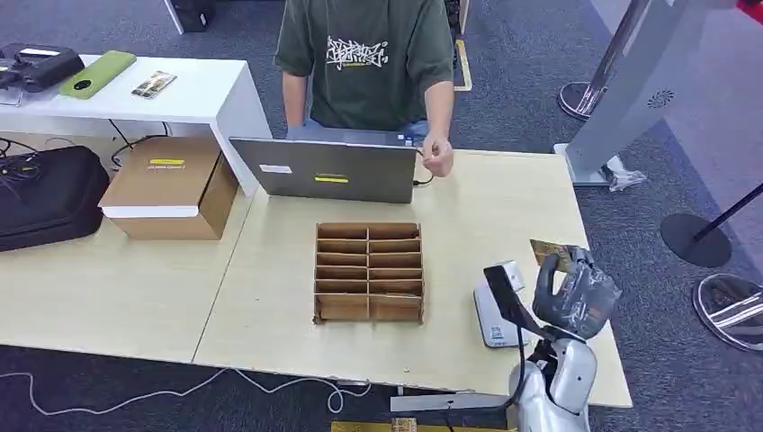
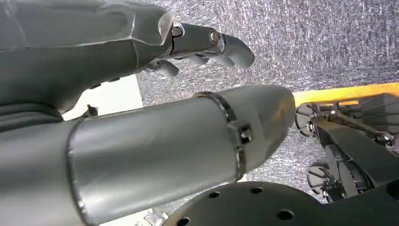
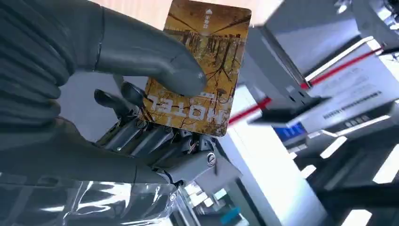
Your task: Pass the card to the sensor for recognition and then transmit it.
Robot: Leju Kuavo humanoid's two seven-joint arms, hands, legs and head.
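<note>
My right hand (image 1: 574, 290) hangs above the table's right end and holds a yellow-brown hotel card (image 1: 551, 254) between thumb and fingers. The right wrist view shows the card (image 3: 202, 70) up close, with the thumb (image 3: 155, 61) pressed on its face. Just left of the hand stands the card sensor (image 1: 500, 304), a flat white box. The card is a little above and to the right of that box, apart from it. My left hand (image 2: 207, 44) hangs low over grey carpet with its fingers loosely curled and nothing in them.
A brown slotted card rack (image 1: 369, 272) stands mid-table. Behind it is a grey laptop (image 1: 327, 169), where a person in a green shirt (image 1: 364, 63) sits with a hand (image 1: 436, 157) on the table. A cardboard box (image 1: 171, 187) and a black bag (image 1: 49, 193) lie at the left.
</note>
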